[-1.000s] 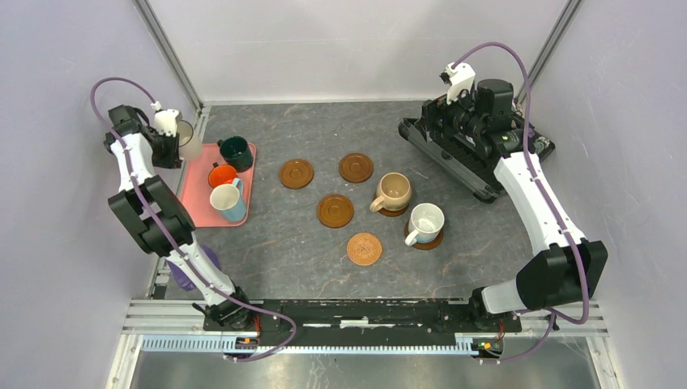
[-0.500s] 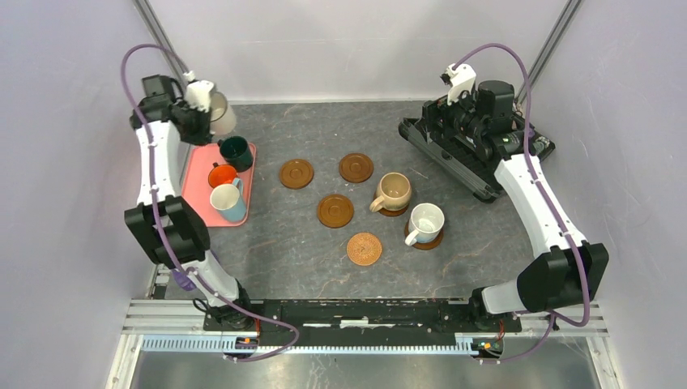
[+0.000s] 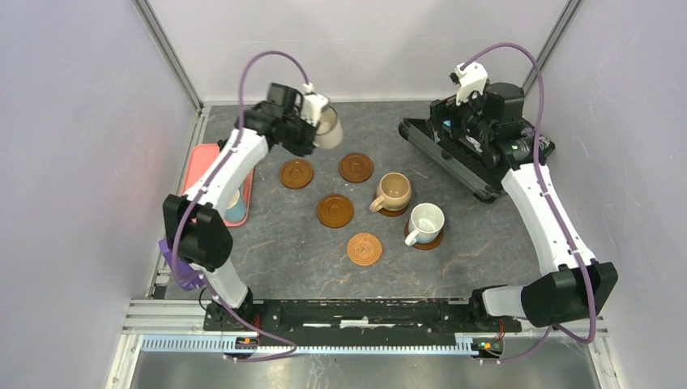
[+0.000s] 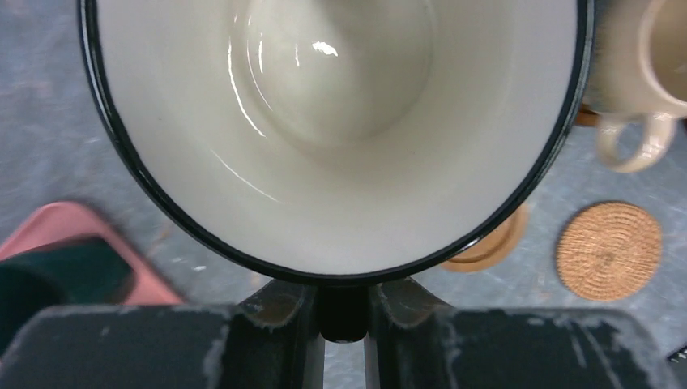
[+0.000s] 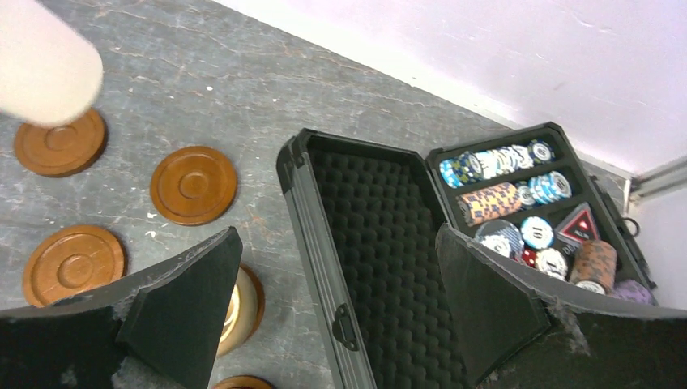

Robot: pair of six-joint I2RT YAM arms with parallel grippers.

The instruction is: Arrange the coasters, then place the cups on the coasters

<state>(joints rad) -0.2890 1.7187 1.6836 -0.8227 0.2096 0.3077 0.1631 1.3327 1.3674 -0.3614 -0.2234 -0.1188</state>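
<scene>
- The left gripper [image 4: 343,312] is clamped on the handle of the cream cup [image 3: 328,130]. It's carrying the cup tilted in mid-air, upper middle of the top view, near an empty coaster [image 3: 296,173]. I'd guess that's the landing spot.
- The beige cup [image 3: 394,190] and white cup [image 3: 425,223] already sit on coasters, centre right.
- The right gripper [image 5: 336,243] hangs wide open and empty over the chip case [image 3: 450,158], upper right. Probably just parked clear.

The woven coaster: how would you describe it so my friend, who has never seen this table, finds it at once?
On the grey table, look at the group of round brown coasters in the middle. The woven coaster is the one closest to the near edge, just left of the white cup. It alone is lighter and ribbed like basketwork; the rest are smooth.
</scene>
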